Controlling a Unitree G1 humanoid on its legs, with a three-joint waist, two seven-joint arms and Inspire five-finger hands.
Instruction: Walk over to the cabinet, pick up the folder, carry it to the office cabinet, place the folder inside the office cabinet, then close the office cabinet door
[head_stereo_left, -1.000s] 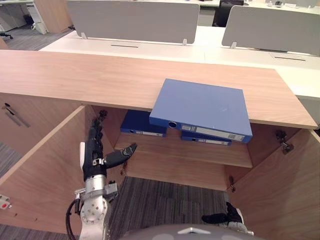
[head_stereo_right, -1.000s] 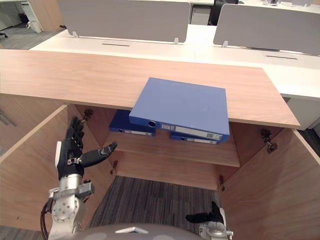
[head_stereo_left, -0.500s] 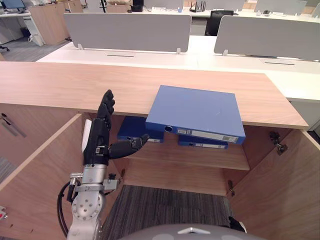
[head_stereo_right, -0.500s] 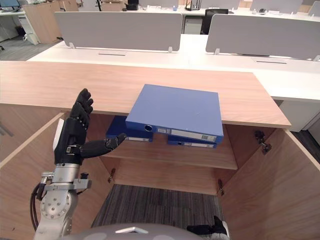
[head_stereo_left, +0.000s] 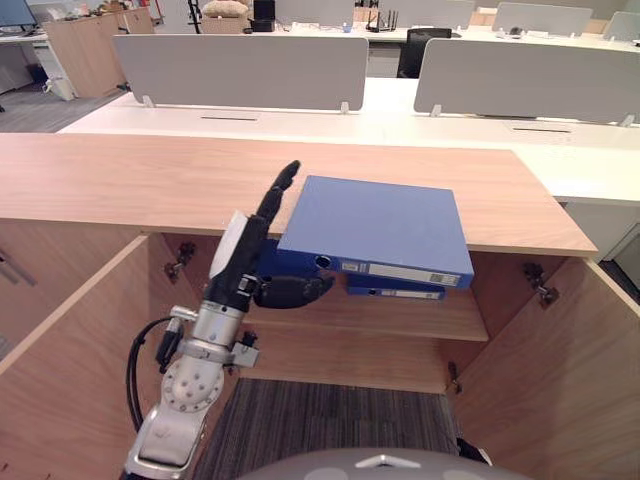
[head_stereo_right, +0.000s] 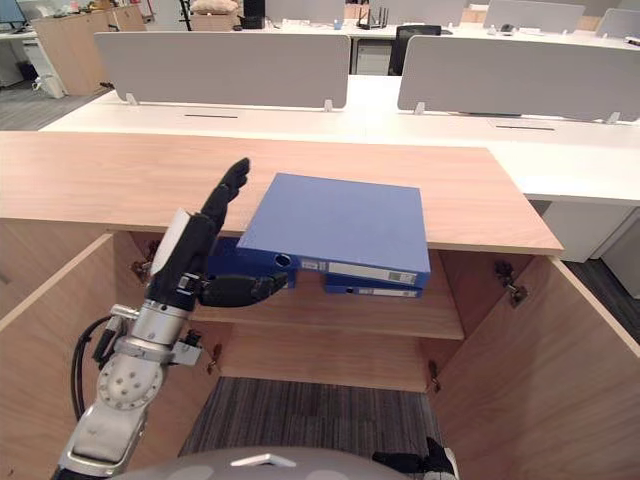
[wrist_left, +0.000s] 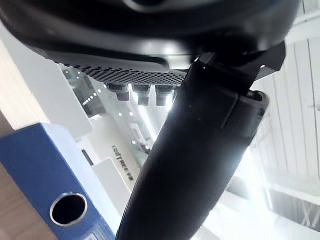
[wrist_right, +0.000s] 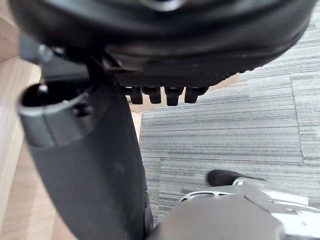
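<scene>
The left hand (head_stereo_left: 240, 272) covers part of the cabinet's inside, and its fingertips (head_stereo_left: 288, 172) stand just beside the left edge of the blue folder (head_stereo_left: 380, 222). It is not possible to tell if they touch it. The fingers are straight and point up and away, and the thumb (head_stereo_left: 296, 290) is spread wide, under the folder's left front corner. The hand holds nothing. The right hand (head_stereo_right: 415, 462) is cut off by the lower border, low over the carpet (head_stereo_left: 330, 420). In its wrist view the fingers (wrist_right: 160, 95) look straight and empty.

The folder lies flat on the cabinet top (head_stereo_left: 140, 180), and its front part hangs over the edge. Its spine faces the robot and runs from left to right, almost along the front edge. The round hole (head_stereo_left: 322, 262) is at the spine's left end.

Both doors are open, the left door (head_stereo_left: 80, 340) and the right door (head_stereo_left: 560, 380). On the shelf (head_stereo_left: 430, 318) lie two more blue folders. The top folder hides a large part of each: the left one (head_stereo_left: 268, 262) shows behind the hand, and of the right one (head_stereo_left: 395, 291) only the spine shows.
</scene>
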